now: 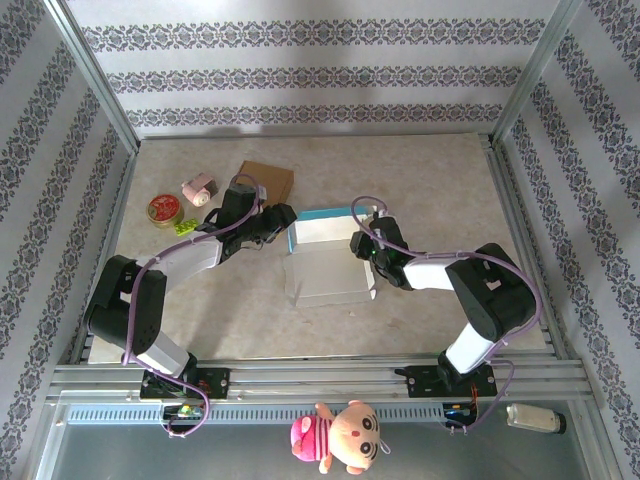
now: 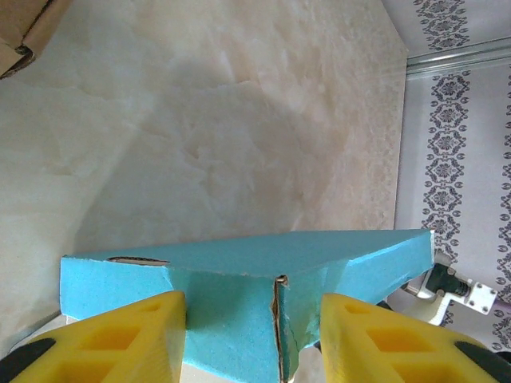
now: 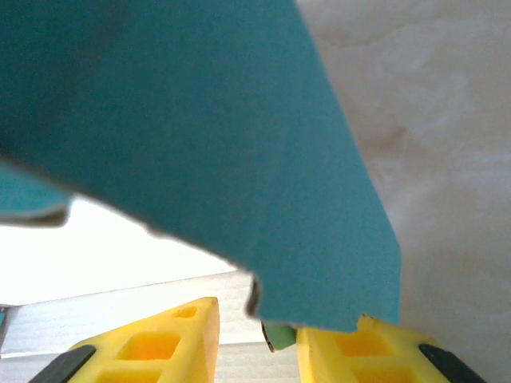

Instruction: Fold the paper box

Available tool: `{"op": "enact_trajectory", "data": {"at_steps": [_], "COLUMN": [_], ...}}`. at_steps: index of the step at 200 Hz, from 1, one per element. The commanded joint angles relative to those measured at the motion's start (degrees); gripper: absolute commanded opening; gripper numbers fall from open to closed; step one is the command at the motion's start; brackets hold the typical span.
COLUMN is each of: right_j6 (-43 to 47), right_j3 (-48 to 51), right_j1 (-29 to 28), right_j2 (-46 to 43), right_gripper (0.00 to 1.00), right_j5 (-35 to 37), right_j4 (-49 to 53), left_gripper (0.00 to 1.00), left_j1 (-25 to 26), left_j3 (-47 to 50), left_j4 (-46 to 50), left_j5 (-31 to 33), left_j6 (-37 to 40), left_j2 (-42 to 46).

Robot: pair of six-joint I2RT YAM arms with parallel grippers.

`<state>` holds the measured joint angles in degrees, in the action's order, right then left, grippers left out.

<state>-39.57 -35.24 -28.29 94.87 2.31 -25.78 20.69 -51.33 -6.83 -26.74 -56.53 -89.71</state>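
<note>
**K:** Top view first. Where was the box?

**M:** The paper box (image 1: 327,268) sat at mid-table (image 1: 430,170), white inside facing up, with its teal back wall raised. The left gripper (image 1: 283,222) was at the box's left end and the right gripper (image 1: 358,243) at its right wall. A brown card (image 1: 268,180), a red tin (image 1: 163,209) and a pink toy (image 1: 199,186) lay at the back left.

**K:** Left wrist view?

**M:** The box's teal corner stood beyond the yellow fingers (image 2: 128,339), neither pad against it. I judged it not clamped on that corner.

**K:** Right wrist view?

**M:** A teal flap hung across the frame, and its lower edge dipped toward the gap between the fingers (image 3: 152,347). I could not tell whether the jaws gripped it or merely straddled it.

**K:** Step in hand?

**M:** Judged: raising the side walls, with the left arm bracing. The next move called for tucking the right flap inward without dragging the box.

**K:** Any writing?

**M:** None was legible. The tin's lid print was too small to read.
</note>
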Motion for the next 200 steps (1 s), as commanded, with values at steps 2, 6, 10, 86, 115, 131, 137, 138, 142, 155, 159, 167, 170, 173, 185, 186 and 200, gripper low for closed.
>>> {"op": "enact_trajectory", "data": {"at_steps": [2, 6, 10, 86, 115, 131, 137, 138, 142, 155, 159, 167, 170, 173, 185, 186, 200], "right_j6": [1.81, 1.8, 1.82, 12.28, 18.46, 20.78, 21.29, 21.29, 21.52, 23.19, 23.9, 24.78, 24.45, 24.08, 23.75, 23.71, 23.12], "right_j3": [-0.12, -0.36, -0.59, 1.17, 5.85, 8.03, 8.82, 8.98, 9.52, 10.78, 10.73, 10.04, 9.67, 9.15, 7.32, 7.17, 4.49], "right_j1": [-1.41, -1.61, -1.86, -2.56, -2.23, -2.03, -1.87, -1.82, -1.53, 1.06, 2.05, 4.55, 5.35, 6.1, 8.19, 8.31, 8.6], "right_j2": [0.72, 1.3, 1.79, -8.69, -21.04, -27.73, -29.87, -30.16, -31.21, -32.74, -32.61, -31.44, -30.78, -30.1, -26.79, -26.51, -22.48], "right_gripper": [0.31, 0.31, 0.31, 0.44, 0.56, 0.62, 0.66, 0.66, 0.69, 0.81, 0.82, 0.84, 0.84, 0.85, 0.82, 0.82, 0.76], "right_j5": [-2.67, -3.37, -3.76, -4.87, 0.14, 7.91, 11.55, 12.14, 14.35, 15.28, 13.98, 10.88, 9.97, 9.18, 5.03, 4.88, 2.12], "right_j4": [-2.47, -2.61, -2.68, 5.07, 10.6, 13.88, 14.39, 14.37, 14.22, 12.93, 12.61, 12.74, 13.0, 13.11, 13.44, 13.46, 13.46], "left_gripper": [0.45, 0.45, 0.45, 0.45, 0.45, 0.45, 0.45, 0.45, 0.45, 0.45, 0.45, 0.45, 0.45, 0.45, 0.45, 0.45, 0.45], "left_j1": [1.25, 1.28, 1.24, 1.51, 1.46, 1.67, 1.68, 1.75, 1.73, 1.89, 1.97, 1.94, 1.98, 1.99, 2.09, 2.08, 2.22], "left_j3": [-1.65, -1.7, -1.73, -1.71, -1.91, -2.15, -2.19, -2.15, -2.24, -2.22, -2.26, -2.32, -2.29, -2.29, -2.5, -2.48, -2.55], "left_j4": [0.11, 0.02, -0.1, 1.88, 2.17, 2.7, 2.8, 2.84, 2.86, 2.8, 2.74, 2.67, 2.7, 2.67, 2.68, 2.69, 2.86], "left_j5": [-0.23, -0.28, -0.31, 0.96, 1.66, 1.93, 1.96, 2.0, 2.03, 1.94, 1.94, 2.04, 2.06, 2.08, 2.13, 2.13, 2.05], "left_j6": [1.4, 1.42, 1.36, 2.78, 2.99, 3.26, 3.35, 3.36, 3.36, 3.36, 3.36, 3.29, 3.26, 3.27, 3.27, 3.27, 3.16], "left_j2": [-0.36, -0.45, -0.55, 0.49, 0.77, 0.66, 0.67, 0.67, 0.66, 0.75, 0.74, 0.68, 0.67, 0.68, 0.49, 0.5, 0.37]}}
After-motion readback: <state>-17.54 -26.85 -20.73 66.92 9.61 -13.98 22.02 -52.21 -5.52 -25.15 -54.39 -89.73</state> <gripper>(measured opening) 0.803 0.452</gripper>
